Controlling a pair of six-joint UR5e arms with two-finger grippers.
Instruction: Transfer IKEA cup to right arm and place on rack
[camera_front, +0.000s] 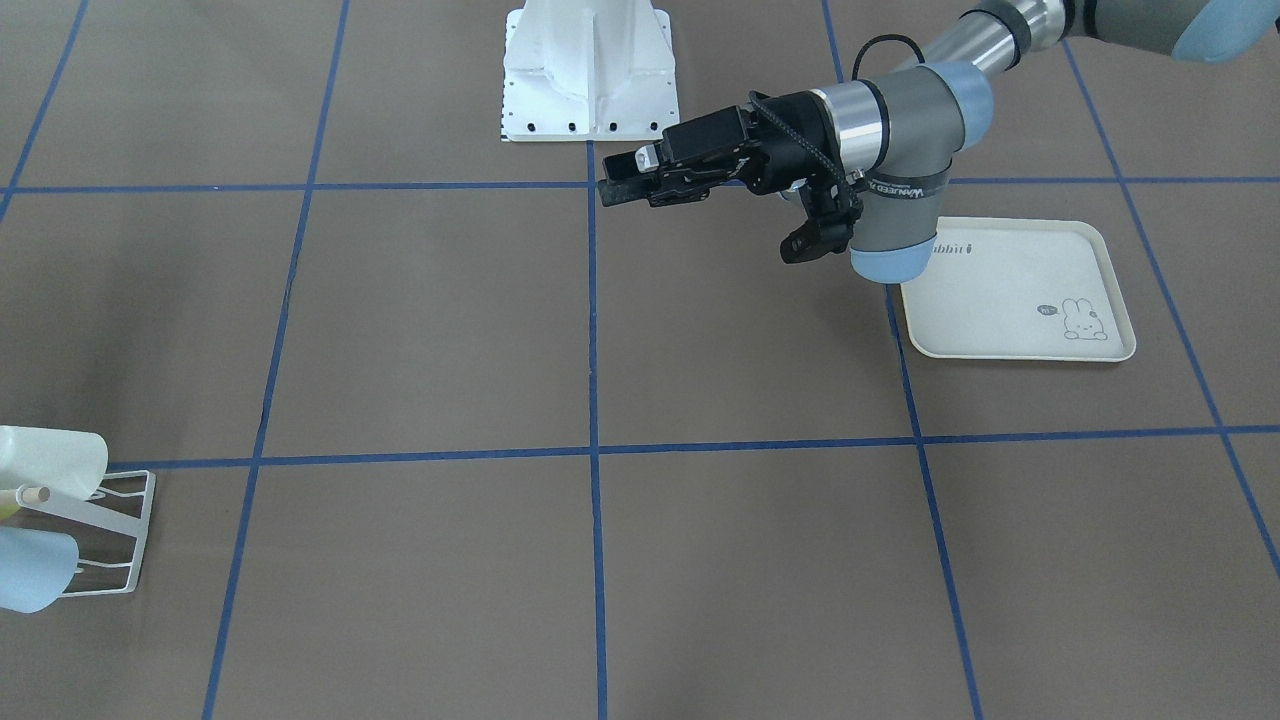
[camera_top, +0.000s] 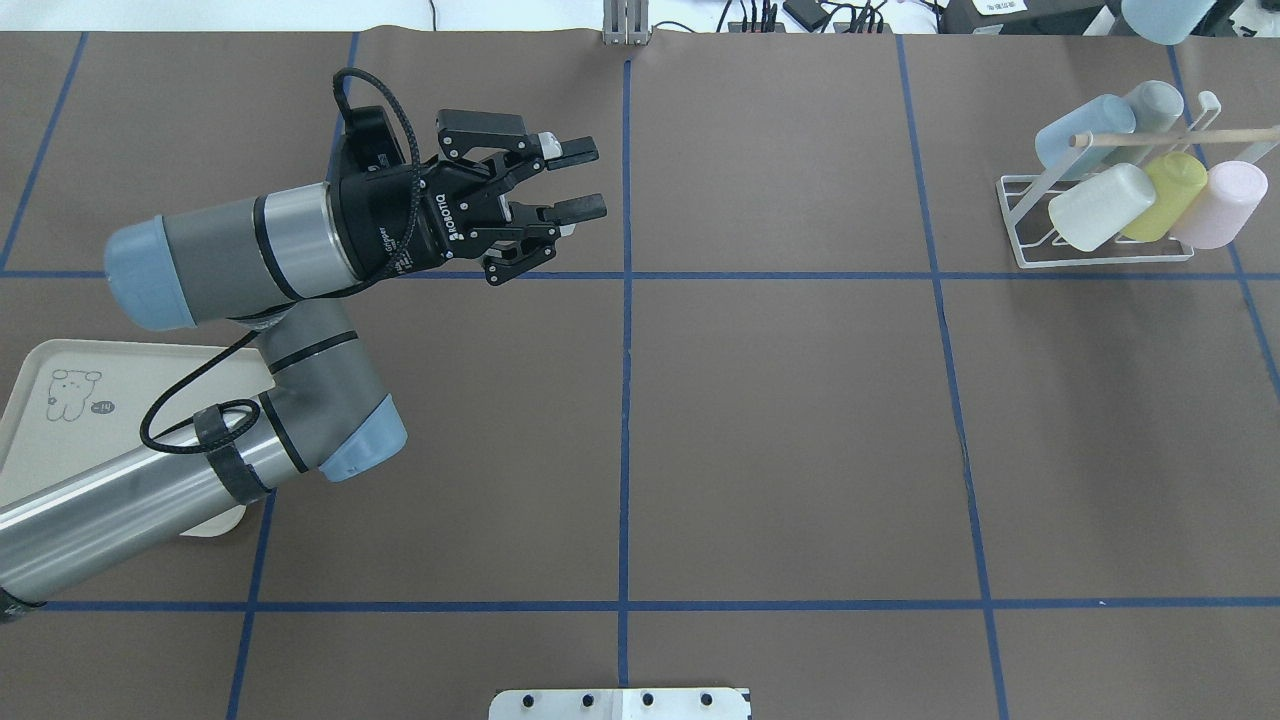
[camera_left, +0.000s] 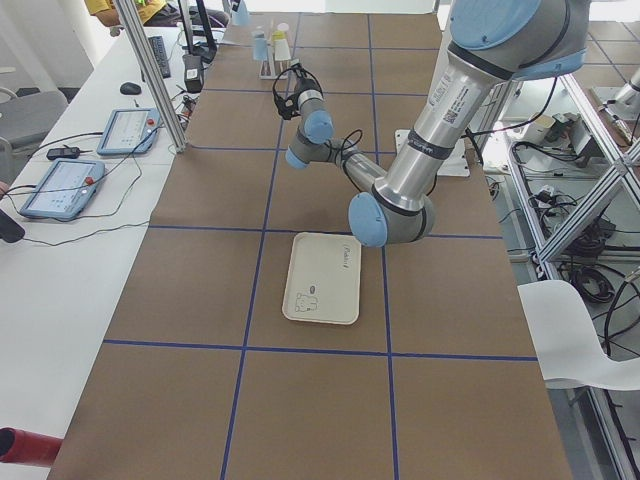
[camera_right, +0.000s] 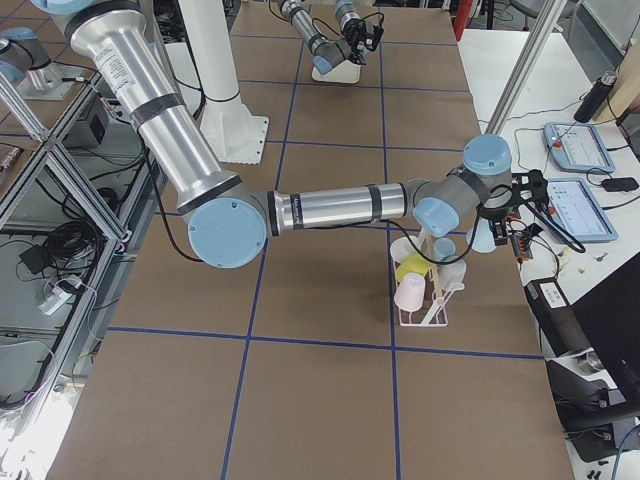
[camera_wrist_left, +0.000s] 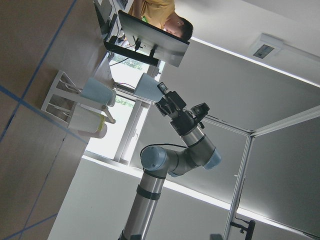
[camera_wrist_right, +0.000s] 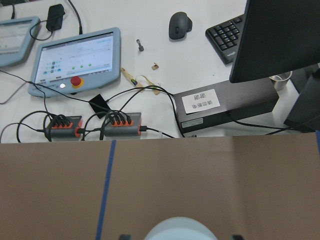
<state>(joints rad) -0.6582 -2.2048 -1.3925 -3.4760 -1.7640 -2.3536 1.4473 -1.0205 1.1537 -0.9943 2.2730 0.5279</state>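
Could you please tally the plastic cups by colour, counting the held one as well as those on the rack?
Pale blue: 2, the racked pale blue plastic cup on the white wire rack and the held pale blue plastic cup in the right end effector
Grey-green plastic cup: 1
Off-white plastic cup: 1
Yellow plastic cup: 1
Pink plastic cup: 1
Total: 6 cups

Cream rabbit-print tray (camera_front: 1000, 300), brown blue-taped table (camera_front: 750, 560), mouse (camera_wrist_right: 179, 25), keyboard (camera_wrist_right: 227, 37)
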